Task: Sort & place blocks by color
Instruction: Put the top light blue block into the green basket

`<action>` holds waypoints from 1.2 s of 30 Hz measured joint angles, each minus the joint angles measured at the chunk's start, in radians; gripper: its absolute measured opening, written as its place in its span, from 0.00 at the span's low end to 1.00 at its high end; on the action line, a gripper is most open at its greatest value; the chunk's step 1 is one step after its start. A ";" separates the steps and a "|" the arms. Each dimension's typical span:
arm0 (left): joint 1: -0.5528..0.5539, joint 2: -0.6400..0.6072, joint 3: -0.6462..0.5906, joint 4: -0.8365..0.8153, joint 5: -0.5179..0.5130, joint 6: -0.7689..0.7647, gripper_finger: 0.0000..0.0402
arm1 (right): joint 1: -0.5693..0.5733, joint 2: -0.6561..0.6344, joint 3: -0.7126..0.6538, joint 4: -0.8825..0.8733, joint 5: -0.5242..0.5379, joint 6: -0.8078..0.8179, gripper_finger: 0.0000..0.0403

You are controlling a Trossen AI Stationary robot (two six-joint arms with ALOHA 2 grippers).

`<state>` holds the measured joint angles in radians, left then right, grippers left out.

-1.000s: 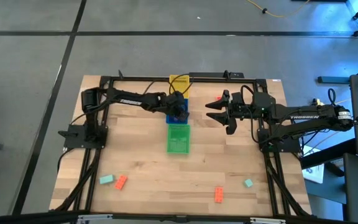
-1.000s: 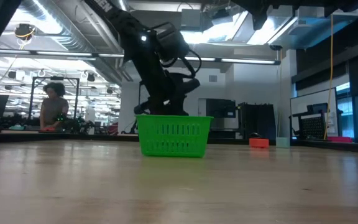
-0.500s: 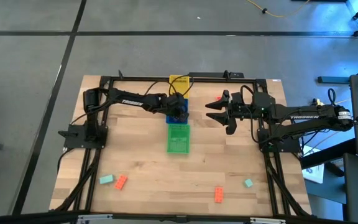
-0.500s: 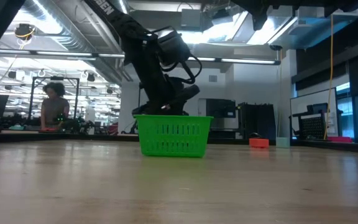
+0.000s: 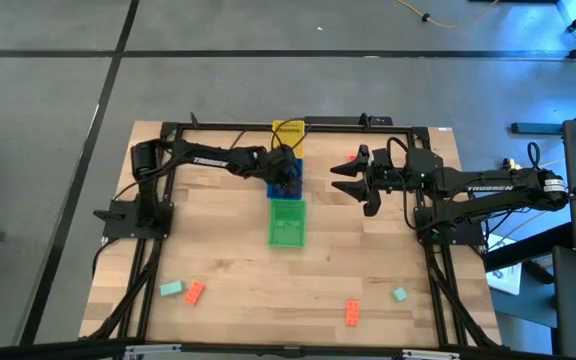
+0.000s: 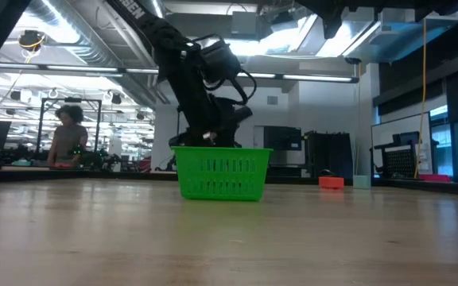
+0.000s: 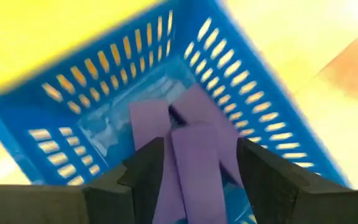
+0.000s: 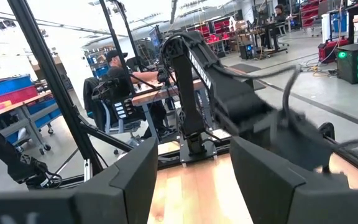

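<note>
Left gripper [image 7: 194, 180] sits over the blue basket [image 7: 73, 106], fingers spread, a purple block [image 7: 197, 168] between them but contact unclear; more purple blocks [image 7: 151, 121] lie on the basket floor; blurred, count unsure. From above, the arm hides the blue basket's inside. Right gripper [image 5: 340, 178] hangs half open, empty, beside the baskets. Green basket [image 5: 287, 222] contents unreadable. Near table edge: teal block [image 5: 172, 288], orange block [image 5: 195, 292], orange block [image 5: 352, 312], teal block [image 5: 399, 294]. Yellow basket [image 5: 289, 130] partly hidden.
</note>
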<state>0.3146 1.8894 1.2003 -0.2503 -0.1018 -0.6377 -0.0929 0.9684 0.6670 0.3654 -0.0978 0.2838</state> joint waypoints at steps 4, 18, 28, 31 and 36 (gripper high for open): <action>0.032 -0.087 0.000 -0.006 0.045 0.061 0.48 | 0.000 0.000 0.000 -0.001 0.000 0.000 0.51; -0.055 -0.595 0.000 0.137 0.038 0.445 0.48 | 0.000 0.000 0.000 -0.001 0.000 0.000 0.51; -0.240 -0.743 -0.294 0.620 0.000 0.451 0.48 | 0.000 0.000 0.000 -0.001 0.000 -0.002 0.51; -0.278 -0.760 -0.395 0.748 -0.014 0.431 0.48 | 0.000 0.000 0.000 0.001 -0.001 -0.004 0.51; -0.311 -0.771 -0.462 0.787 -0.016 0.430 0.48 | 0.000 0.000 0.000 0.006 0.000 -0.004 0.51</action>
<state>0.0036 1.1187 0.7379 0.5362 -0.1174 -0.2077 -0.0929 0.9684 0.6670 0.3710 -0.0982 0.2794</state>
